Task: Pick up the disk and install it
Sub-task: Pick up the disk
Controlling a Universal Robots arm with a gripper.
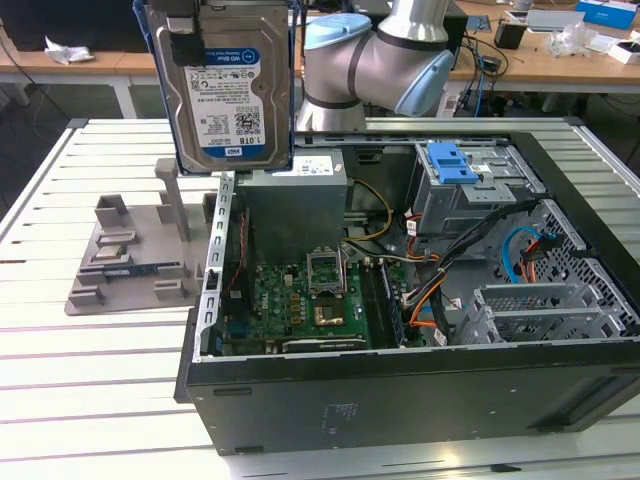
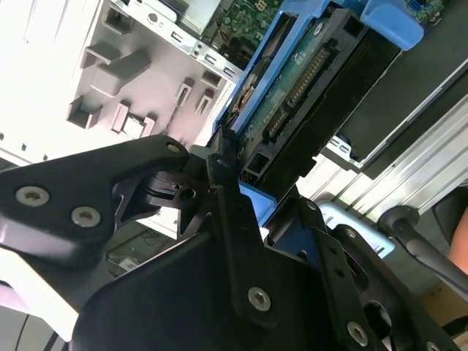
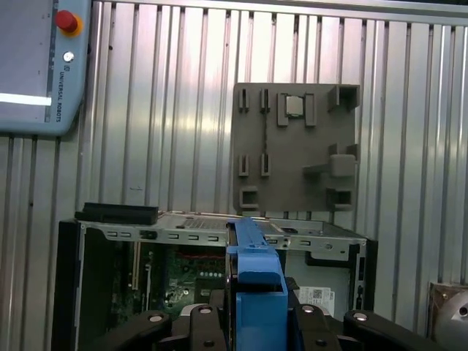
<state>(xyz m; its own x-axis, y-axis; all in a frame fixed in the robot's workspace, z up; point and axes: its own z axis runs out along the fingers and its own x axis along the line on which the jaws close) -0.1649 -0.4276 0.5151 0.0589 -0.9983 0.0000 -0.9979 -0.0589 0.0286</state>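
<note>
Gripper (image 3: 256,313) pinching the disk (image 1: 232,85) by its blue carrier, high above the open computer case (image 1: 400,390). Any tilt going down and it could snag those cables (image 1: 437,292) or jam at the drive bay (image 1: 470,200).

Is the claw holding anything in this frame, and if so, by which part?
The claw holds the disk in the air by its top end, pinching the blue bracket that frames it.

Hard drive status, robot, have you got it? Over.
Gripper shut on silver metal hard drive in blue plastic carrier. Held upright above open black computer case. Nothing else touching it.
</note>
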